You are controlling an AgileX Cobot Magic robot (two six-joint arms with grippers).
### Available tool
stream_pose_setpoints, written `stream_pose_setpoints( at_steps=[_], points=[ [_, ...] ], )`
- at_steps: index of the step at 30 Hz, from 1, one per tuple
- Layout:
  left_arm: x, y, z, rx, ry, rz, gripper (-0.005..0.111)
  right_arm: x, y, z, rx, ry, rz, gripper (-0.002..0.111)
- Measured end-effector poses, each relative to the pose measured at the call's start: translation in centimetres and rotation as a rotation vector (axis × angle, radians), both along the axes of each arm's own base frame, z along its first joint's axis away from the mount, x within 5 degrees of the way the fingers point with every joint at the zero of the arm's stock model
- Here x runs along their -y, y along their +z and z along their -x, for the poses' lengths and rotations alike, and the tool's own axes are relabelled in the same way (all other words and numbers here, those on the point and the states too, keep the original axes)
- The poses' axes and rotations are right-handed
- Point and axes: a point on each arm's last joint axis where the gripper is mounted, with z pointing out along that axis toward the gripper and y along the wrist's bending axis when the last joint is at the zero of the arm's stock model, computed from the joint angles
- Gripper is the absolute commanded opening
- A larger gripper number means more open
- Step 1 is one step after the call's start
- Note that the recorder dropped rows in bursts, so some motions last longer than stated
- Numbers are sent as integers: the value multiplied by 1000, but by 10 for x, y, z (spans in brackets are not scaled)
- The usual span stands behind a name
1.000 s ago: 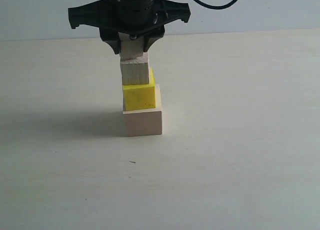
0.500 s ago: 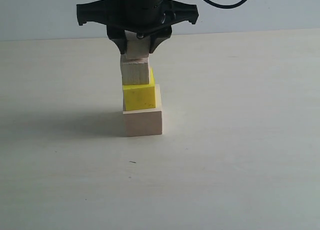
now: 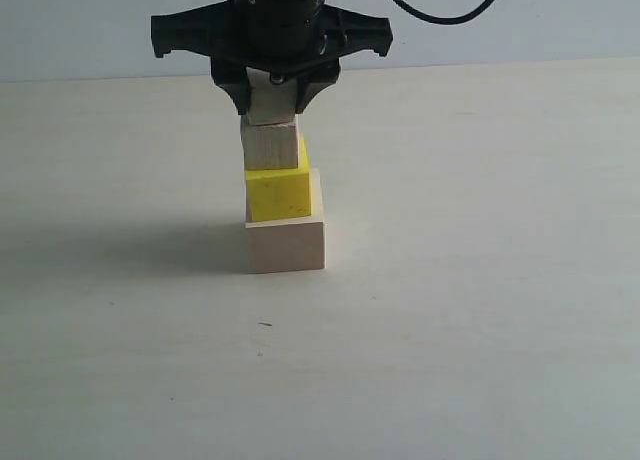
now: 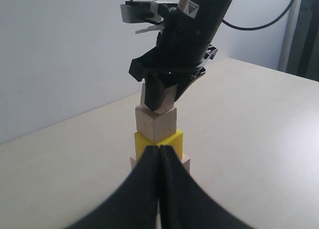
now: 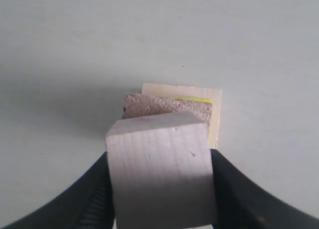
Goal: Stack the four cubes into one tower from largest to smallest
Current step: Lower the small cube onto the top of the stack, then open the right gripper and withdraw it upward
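Three cubes stand stacked: the big pale wood cube (image 3: 286,245) as base, the yellow cube (image 3: 278,192) on it, the smaller pale wood cube (image 3: 271,145) on top. My right gripper (image 3: 271,102) hangs straight over the tower, shut on the tiny wood cube (image 3: 270,106), whose slightly tilted underside meets the top of the third cube. The right wrist view shows the tiny cube (image 5: 159,169) clamped between both fingers, with the stack (image 5: 169,105) below. My left gripper (image 4: 160,148) is shut and empty, set back from the tower (image 4: 155,123) and out of the exterior view.
The pale tabletop (image 3: 480,310) spreads around the tower on all sides, with a plain wall behind. A black cable (image 3: 440,15) trails from the right arm at the top of the exterior view.
My right gripper has shifted slightly to the right with the tiny cube and kept it at the third cube's top. The three stacked cubes have not moved.
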Motion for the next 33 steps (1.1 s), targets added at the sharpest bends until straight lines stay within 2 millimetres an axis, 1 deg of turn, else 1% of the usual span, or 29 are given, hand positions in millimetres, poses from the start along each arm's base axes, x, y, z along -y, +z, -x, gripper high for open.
stream_pose_setpoints(
  at_steps=[16,19,22,28,29,30,31,33],
  points=[
    [0,0,0,-2,0,2,0,-1,-2,0,-7,0,-2,0],
    [0,0,0,-2,0,2,0,-1,-2,0,-7,0,-2,4],
    [0,0,0,-2,0,2,0,-2,-3,-1,-7,1,-2,16],
    [0,0,0,-2,0,2,0,-2,-3,-1,-7,2,-1,53],
    [0,0,0,-2,0,2,0,-2,-3,-1,-6,5,-1,63],
    [0,0,0,-2,0,2,0,-3,-5,-1,-13,13,0,69],
    [0,0,0,-2,0,2,0,-3,-7,-1,-18,15,2,77],
    [0,0,0,-2,0,2,0,-4,-10,-1,-24,23,5,85]
  ],
)
